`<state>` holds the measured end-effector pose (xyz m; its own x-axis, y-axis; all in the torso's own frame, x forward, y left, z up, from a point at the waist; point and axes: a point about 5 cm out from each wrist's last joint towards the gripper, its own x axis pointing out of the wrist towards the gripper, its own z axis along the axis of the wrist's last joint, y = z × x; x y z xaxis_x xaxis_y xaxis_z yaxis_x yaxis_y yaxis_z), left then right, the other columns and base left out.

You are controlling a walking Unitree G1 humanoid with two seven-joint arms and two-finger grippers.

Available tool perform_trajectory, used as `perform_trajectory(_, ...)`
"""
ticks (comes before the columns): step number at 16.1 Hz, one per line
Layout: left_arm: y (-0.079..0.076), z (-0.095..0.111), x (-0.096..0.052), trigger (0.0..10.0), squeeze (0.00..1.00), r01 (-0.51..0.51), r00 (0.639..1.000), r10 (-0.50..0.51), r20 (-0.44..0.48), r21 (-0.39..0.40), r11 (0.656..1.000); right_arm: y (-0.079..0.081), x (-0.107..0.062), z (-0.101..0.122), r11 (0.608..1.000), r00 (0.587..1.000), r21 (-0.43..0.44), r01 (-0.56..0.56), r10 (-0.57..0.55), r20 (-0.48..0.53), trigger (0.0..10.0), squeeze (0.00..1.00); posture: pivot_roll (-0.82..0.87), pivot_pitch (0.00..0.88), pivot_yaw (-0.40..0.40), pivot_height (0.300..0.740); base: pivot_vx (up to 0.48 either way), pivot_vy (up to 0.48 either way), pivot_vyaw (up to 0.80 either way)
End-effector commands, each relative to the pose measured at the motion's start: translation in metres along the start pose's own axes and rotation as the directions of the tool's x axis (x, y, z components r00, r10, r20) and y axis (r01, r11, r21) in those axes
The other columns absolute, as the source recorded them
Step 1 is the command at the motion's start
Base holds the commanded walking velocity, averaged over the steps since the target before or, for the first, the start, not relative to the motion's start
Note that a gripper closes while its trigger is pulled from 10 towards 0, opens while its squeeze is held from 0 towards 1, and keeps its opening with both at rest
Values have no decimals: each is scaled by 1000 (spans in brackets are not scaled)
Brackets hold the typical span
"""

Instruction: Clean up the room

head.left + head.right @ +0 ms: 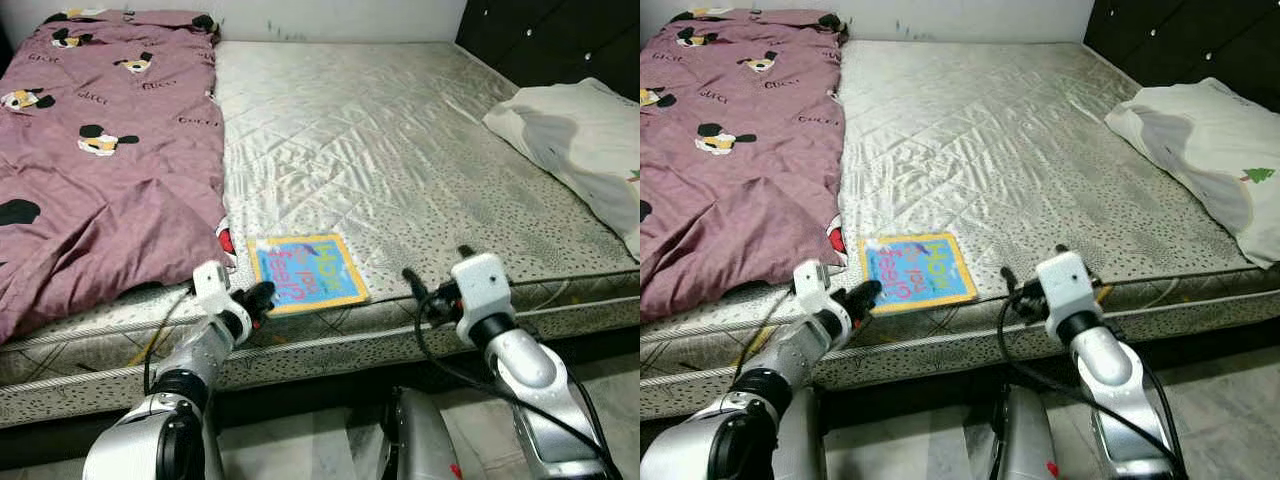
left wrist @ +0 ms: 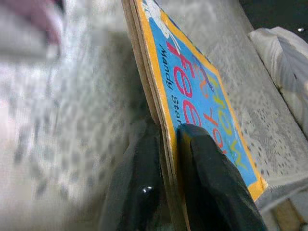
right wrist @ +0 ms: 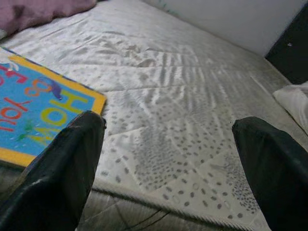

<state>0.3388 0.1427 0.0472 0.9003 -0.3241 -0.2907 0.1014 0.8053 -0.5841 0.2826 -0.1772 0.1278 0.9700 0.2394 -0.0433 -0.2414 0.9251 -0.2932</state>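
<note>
1. One book (image 1: 308, 271), thin, with a blue cover, yellow border and coloured lettering, lies flat on the mattress (image 1: 400, 150) at its near edge, just beside the hem of the purple blanket (image 1: 90, 170).
2. Left gripper (image 1: 262, 297) is at the book's near left corner. In the left wrist view its fingers (image 2: 211, 183) are closed on the book's edge, one on the cover and one beneath, pinching it.
3. Right gripper (image 1: 437, 270) hovers at the mattress's near edge, to the right of the book and apart from it. In the right wrist view its fingers (image 3: 67, 168) are spread wide with nothing between them; bare mattress shows in the gap and the book's corner (image 3: 43, 110) sits beside one finger.
4. The purple blanket, printed with cartoon mouse figures and lettering, covers the left part of the bed and is rumpled toward the near edge.
5. A white pillow (image 1: 580, 140) lies on the right side of the mattress, well apart from the book, against a dark headboard (image 1: 560, 40).
6. Mattress surface is grey, quilted and speckled near its edge.
</note>
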Motion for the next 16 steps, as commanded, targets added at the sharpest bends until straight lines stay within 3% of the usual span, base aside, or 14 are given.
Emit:
perform_trajectory(1, -1, 11, 0, 0, 0, -17, 999, 12, 50, 96, 995, -4, 3, 4, 999, 1000, 27, 26, -26, 11, 10000, 0, -88, 0, -57, 496, 0, 0, 0)
perform_trajectory(2, -10, 19, 1, 0, 0, 0, 992, -25, 120, 203, 979, 0, 8, 10, 996, 999, 85, 30, -32, 25, 10000, 0, -82, 0, -56, 496, 0, 0, 0)
perform_trajectory(5, -21, 27, -6, 0, 0, -22, 972, -63, 228, 353, 935, 13, 19, 20, 986, 998, 169, 15, -24, 54, 10000, 0, -53, 0, -54, 496, 0, 0, 0)
perform_trajectory(8, -29, 42, -24, 0, 0, -102, 932, -98, 349, 512, 853, 28, 32, 26, 972, 997, 237, -2, -17, 78, 10000, 0, 2, 0, -48, 496, 0, 0, 0)
perform_trajectory(11, -34, 48, -49, 0, 0, -179, 899, -92, 429, 549, 816, 32, 42, 33, 932, 996, 361, 4, -36, 81, 10000, 0, 25, 0, -35, 496, 0, 0, 0)
perform_trajectory(12, -35, 47, -64, 0, 0, -227, 885, -66, 460, 552, 802, 32, 45, 33, 907, 996, 421, 14, -50, 75, 10000, 0, 28, 0, -28, 496, 0, 0, 0)
perform_trajectory(15, -32, 36, -88, 0, 0, -312, 868, -3, 497, 549, 775, 30, 45, 32, 865, 994, 500, 37, -81, 67, 10000, 0, 32, 0, -23, 496, 0, 0, 0)
perform_trajectory(16, -31, 33, -89, 0, 0, -313, 872, 7, 490, 547, 777, 29, 45, 31, 866, 994, 499, 40, -84, 66, 10000, 0, 32, 0, -25, 496, 0, 0, 0)
